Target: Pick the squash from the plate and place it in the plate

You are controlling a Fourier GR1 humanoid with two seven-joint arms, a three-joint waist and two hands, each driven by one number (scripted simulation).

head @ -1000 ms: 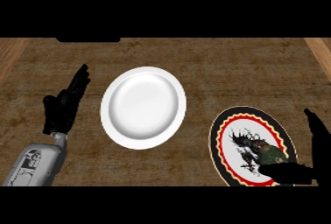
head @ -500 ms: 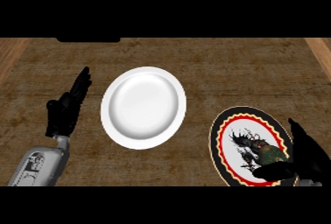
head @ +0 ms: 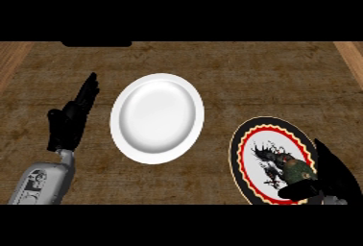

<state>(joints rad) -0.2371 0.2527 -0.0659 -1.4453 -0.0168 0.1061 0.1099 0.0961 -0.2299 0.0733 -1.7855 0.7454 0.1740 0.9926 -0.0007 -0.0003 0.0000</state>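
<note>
The white plate (head: 157, 117) lies on the brown wooden counter (head: 212, 67) and serves as the reference point; nothing sits on it. To its right and nearer the robot lies a second plate, the patterned plate (head: 268, 140), with a black rim, a scalloped red ring and a pale centre carrying a dark motif. The two plates lie near each other but do not touch. The squash (head: 292, 168), a dark green and brown item, rests on the patterned plate, on the side of that plate farthest from the white plate. The right hand (head: 333, 180) is on the far side of the squash from the white plate, just beside the squash. Its fingers are extended straight along the patterned plate's outer edge, and its thumb (head: 301, 190) reaches out below the squash; the hand is spread and has not closed round the squash. Whether the thumb touches the squash cannot be determined. The left hand (head: 71, 117) rests to the left of the white plate, close beside its rim but apart from it, fingers straight and pointing away from the robot, holding nothing. Its grey forearm (head: 41, 185) runs down from it toward the robot.
</note>
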